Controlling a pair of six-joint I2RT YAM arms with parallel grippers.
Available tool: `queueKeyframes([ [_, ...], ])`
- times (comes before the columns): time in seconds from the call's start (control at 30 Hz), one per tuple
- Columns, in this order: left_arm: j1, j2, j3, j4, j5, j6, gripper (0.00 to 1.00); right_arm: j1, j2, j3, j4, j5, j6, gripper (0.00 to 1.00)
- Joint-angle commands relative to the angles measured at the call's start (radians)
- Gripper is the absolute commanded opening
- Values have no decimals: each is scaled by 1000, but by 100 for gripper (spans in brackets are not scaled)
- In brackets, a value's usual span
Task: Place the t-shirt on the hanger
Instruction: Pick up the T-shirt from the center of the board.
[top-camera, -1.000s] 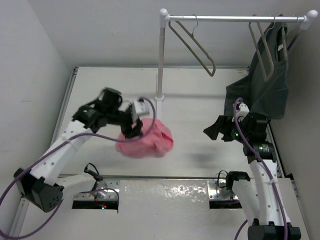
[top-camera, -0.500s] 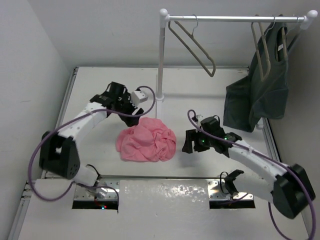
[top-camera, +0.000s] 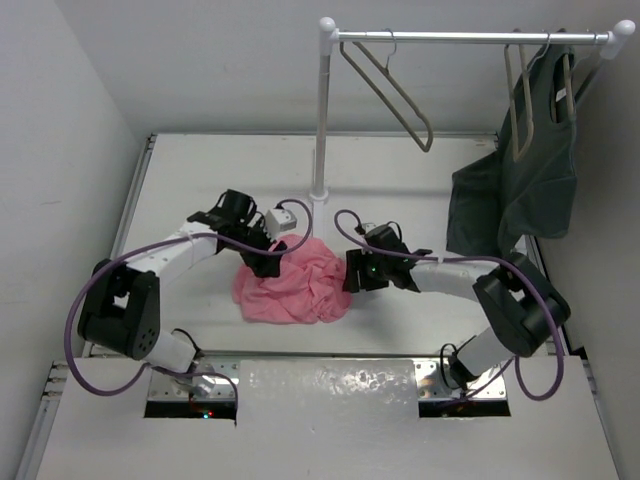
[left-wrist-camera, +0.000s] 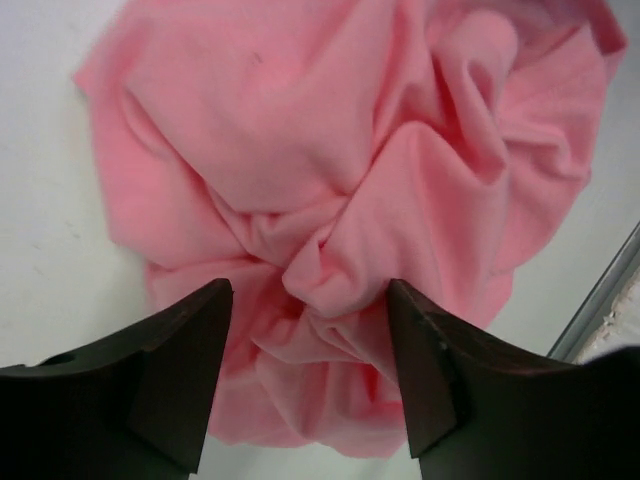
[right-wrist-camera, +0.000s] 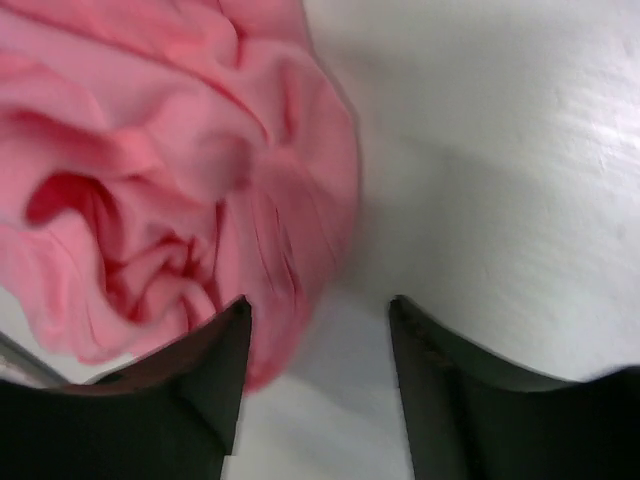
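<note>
Both open and empty, the left end effector (left-wrist-camera: 305, 300) straddles a fold of the crumpled t-shirt (top-camera: 295, 288) on the bench (top-camera: 200, 180) and the right end effector (right-wrist-camera: 320, 312) its edge; close each on one layer.

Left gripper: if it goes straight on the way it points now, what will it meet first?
Probably the pink t-shirt: its crumpled folds lie right ahead of the open left gripper; depth is unclear.

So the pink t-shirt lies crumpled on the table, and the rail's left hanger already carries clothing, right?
No: the top view shows the left hanger hanging bare. The t-shirt does lie crumpled on the table.
</note>
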Motion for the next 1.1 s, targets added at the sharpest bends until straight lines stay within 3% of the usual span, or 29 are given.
queueKeyframes([
  [0.0,-7,-43,-93,13,-9,64,57,13,78,64,68,35,-4,49],
  [0.03,-5,-49,-111,27,-20,67,51,14,94,70,70,51,-6,42],
  [0.1,-5,-61,-150,30,-47,93,29,14,135,100,64,103,-18,22],
  [0.13,-4,-69,-158,21,-62,107,22,14,147,144,56,117,-32,8],
  [0.17,-2,-89,-170,6,-67,148,14,14,178,179,27,127,-80,2],
  [0.3,1,-185,-215,-75,-96,252,12,17,243,354,-82,128,-214,0],
  [0.33,1,-236,-223,-123,-110,275,13,19,241,386,-88,128,-236,0],
  [0.4,1,-290,-232,-224,-110,355,26,28,209,402,-87,128,-303,0],
  [0.43,1,-343,-230,-250,-107,375,33,31,195,411,-83,128,-322,0],
  [0.47,1,-369,-218,-278,-109,389,49,43,166,414,-85,128,-354,0],
  [0.5,1,-418,-206,-275,-115,384,63,48,151,417,-80,125,-371,0],
  [0.6,1,-475,-129,-118,-121,225,83,79,92,413,-68,103,-414,0],
  [0.73,-25,-393,24,87,-58,-28,80,89,7,408,-82,112,-399,0],
  [0.9,-157,-246,87,167,-53,-21,80,88,-144,390,-102,125,-383,0],
  [1.07,-203,-83,118,308,-11,-114,80,91,-211,339,-102,105,-336,0],
])
